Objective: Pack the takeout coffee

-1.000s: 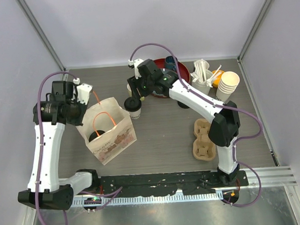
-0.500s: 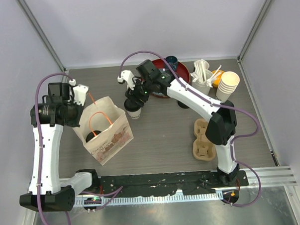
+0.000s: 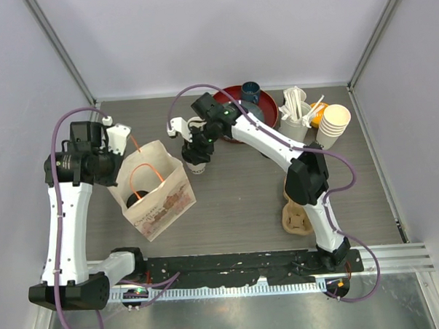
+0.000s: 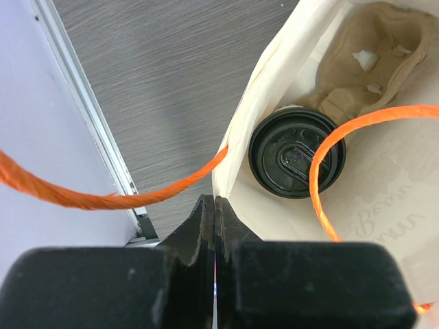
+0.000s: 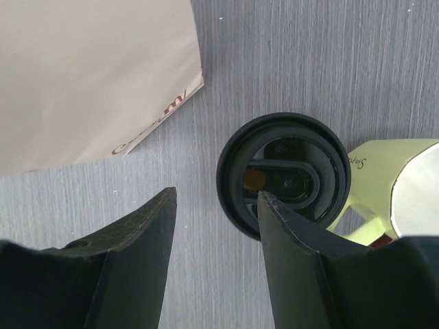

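The left gripper point(image 4: 215, 201) is clamped shut on the rim of the paper bag point(image 3: 163, 200). The first cup point(image 4: 296, 154) is seated upright inside the bag, lid fitted. The right gripper point(image 5: 217, 195) is positioned partly open over the second cup point(image 5: 285, 175), which stands ungripped on the table point(image 5: 343, 55) near the bag.

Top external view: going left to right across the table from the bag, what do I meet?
From the left: paper bag → lidded takeout cup → red tray → holder of white sticks → stacked paper cups.
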{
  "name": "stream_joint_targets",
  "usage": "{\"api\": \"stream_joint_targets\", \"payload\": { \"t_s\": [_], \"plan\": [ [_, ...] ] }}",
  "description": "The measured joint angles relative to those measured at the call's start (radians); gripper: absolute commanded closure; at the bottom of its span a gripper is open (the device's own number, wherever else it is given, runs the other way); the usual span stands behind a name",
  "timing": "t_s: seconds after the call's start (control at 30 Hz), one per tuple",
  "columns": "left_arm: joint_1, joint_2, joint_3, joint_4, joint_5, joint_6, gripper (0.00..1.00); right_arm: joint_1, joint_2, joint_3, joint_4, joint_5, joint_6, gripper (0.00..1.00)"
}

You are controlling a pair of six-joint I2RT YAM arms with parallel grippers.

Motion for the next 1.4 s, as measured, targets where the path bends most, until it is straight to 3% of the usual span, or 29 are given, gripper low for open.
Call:
{"api": "stream_joint_targets", "payload": {
  "t_s": [0.27,0.47,0.9,1.4],
  "plan": [
    [0.0,0.0,-0.001,0.0,0.028,0.015,1.0,0.013,0.065,0.057,-0.003,0.012,-0.018,0.53],
    [0.0,0.0,-0.003,0.0,0.039,0.018,1.0,0.017,0.086,0.07,-0.002,0.036,-0.018,0.73],
    [0.0,0.0,-0.003,0.0,0.096,0.045,1.0,0.017,0.076,0.05,0.009,0.054,0.005,0.99],
    [0.0,0.018,-0.002,0.007,0.246,0.095,1.0,0.015,-0.138,-0.181,0.077,0.205,0.209,0.99]
  ]
}}
